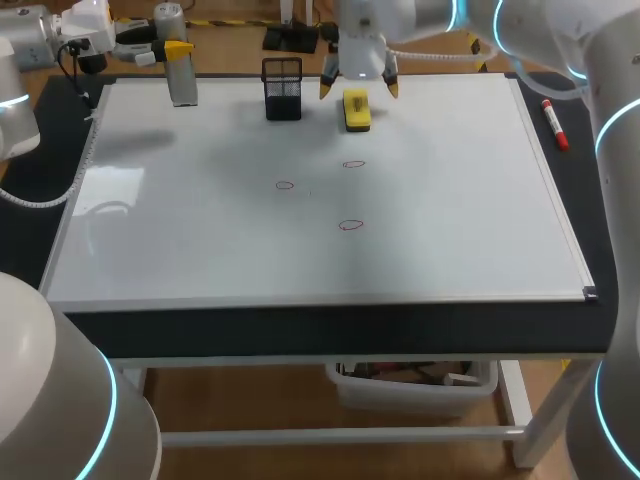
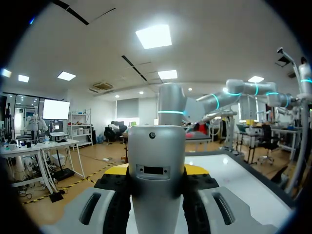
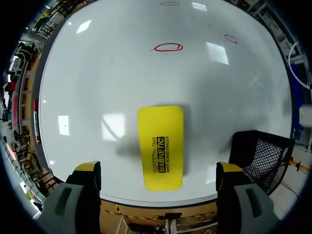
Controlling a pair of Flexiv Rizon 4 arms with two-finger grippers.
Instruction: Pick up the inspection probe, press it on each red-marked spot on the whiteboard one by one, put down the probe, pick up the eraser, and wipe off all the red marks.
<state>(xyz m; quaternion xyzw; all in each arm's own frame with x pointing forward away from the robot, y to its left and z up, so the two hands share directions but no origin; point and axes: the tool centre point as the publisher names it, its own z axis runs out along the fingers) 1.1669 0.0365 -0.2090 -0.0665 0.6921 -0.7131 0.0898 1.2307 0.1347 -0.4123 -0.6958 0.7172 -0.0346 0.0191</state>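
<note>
Table (image 1: 300, 330): dark top, showing as a border around the board at the front and both sides.
Whiteboard (image 1: 200, 240): lying flat, covering nearly the whole tabletop.
Left gripper (image 2: 157, 170): in from the far-left corner, clamped tight on the probe, one yellow-tipped finger (image 2: 117, 169) pressed to each side of the grey body.
Right gripper (image 3: 158, 168): up at the far edge of the board, hovering right over the eraser, jaws spread wide, a finger (image 3: 87, 168) well clear on either side of it, nothing held.
Inspection probe (image 1: 182, 80): grey cylinder, held upright in the left gripper over the board's far-left corner; the lower end hangs clear above the board.
Mesh holder (image 1: 282, 88): black, square, standing on the board near its far edge, between the probe and the eraser, just beside the right gripper.
Eraser (image 1: 356, 110): yellow block, flat on the board near the far edge, directly under the open right gripper, untouched.
Marker (image 1: 554, 123): red-capped pen, off the board, lying on the dark strip at the right side.
Red marks: three small ovals out in the middle of the board, one left (image 1: 284, 185), one farther back to the right (image 1: 353, 164), one nearest the front (image 1: 350, 225), all unwiped.
</note>
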